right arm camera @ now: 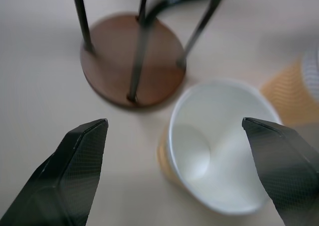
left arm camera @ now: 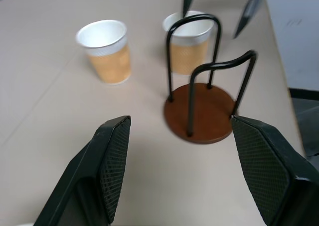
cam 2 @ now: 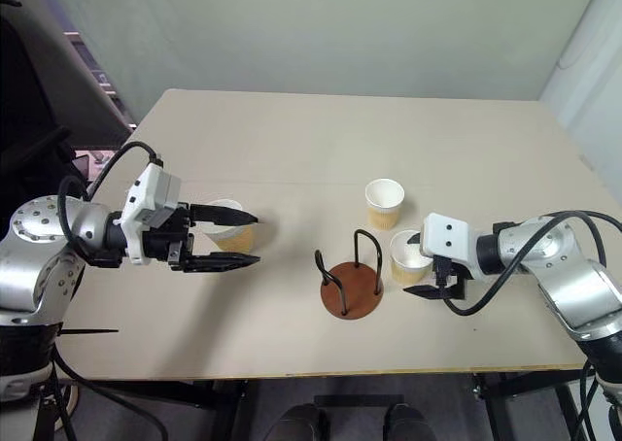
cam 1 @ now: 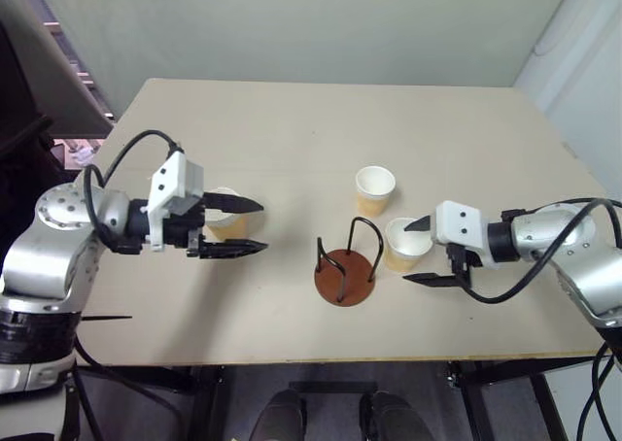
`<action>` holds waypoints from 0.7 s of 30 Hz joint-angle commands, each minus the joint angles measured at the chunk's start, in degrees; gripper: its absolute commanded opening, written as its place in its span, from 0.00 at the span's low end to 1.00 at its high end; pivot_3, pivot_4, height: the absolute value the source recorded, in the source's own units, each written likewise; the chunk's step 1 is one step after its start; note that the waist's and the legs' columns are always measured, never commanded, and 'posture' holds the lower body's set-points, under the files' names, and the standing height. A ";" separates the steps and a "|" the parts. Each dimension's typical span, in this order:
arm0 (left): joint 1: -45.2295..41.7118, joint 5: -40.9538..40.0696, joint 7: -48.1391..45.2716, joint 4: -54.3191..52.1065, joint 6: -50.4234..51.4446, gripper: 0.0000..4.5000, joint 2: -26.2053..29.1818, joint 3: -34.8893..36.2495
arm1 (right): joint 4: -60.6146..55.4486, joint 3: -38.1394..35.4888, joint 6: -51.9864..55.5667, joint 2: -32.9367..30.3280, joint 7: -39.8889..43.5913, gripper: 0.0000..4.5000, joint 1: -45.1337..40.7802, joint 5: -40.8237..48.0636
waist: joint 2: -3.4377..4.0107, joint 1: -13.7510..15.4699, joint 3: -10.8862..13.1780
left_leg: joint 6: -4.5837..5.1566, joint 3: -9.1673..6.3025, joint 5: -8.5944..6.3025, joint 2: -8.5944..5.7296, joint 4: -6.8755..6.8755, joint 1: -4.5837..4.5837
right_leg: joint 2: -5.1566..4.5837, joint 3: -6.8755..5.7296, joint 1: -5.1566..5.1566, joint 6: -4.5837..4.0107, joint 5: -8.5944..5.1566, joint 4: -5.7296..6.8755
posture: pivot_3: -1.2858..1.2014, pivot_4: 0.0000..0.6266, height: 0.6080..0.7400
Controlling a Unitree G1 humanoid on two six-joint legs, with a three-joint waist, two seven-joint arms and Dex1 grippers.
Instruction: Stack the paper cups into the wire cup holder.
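Left eye view: wire cup holder with reddish-brown disc base (cam 1: 345, 276) at lower centre, empty; three yellow-orange paper cups (cam 1: 375, 189) unstacked on the table (cam 1: 292, 130); left gripper (cam 1: 238, 226) and right gripper (cam 1: 420, 251) spread, holding nothing.

No readable text, labels or numbers anywhere here
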 commanded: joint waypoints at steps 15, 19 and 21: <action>-0.30 -1.27 2.35 -0.35 0.15 0.77 3.81 3.41 | -3.84 -13.61 5.36 0.15 5.56 0.01 -6.19 10.20 | 0.01 -0.40 0.01 | -0.25 0.00 0.09 0.14 -0.40 -0.01 | 0.02 -0.11 -0.19 -0.35 -0.01 0.05 | 0.52 0.24 1.00; -1.90 -0.28 1.55 2.09 -1.29 0.77 3.72 2.19 | -4.89 -22.65 13.57 -0.76 5.12 0.01 -12.78 22.38 | 0.01 -0.42 0.01 | -0.57 0.00 0.26 0.15 -0.49 -0.02 | 0.07 -0.12 -0.25 -0.49 -0.10 0.06 | 0.52 0.24 1.00; -2.55 0.17 1.20 2.98 -1.95 0.77 3.43 1.45 | -5.11 -23.85 16.61 0.74 3.14 0.01 -17.05 26.83 | 0.01 -0.45 0.01 | -0.62 0.00 0.29 0.14 -0.51 -0.01 | 0.08 -0.11 -0.29 -0.51 -0.11 0.07 | 0.52 0.24 1.00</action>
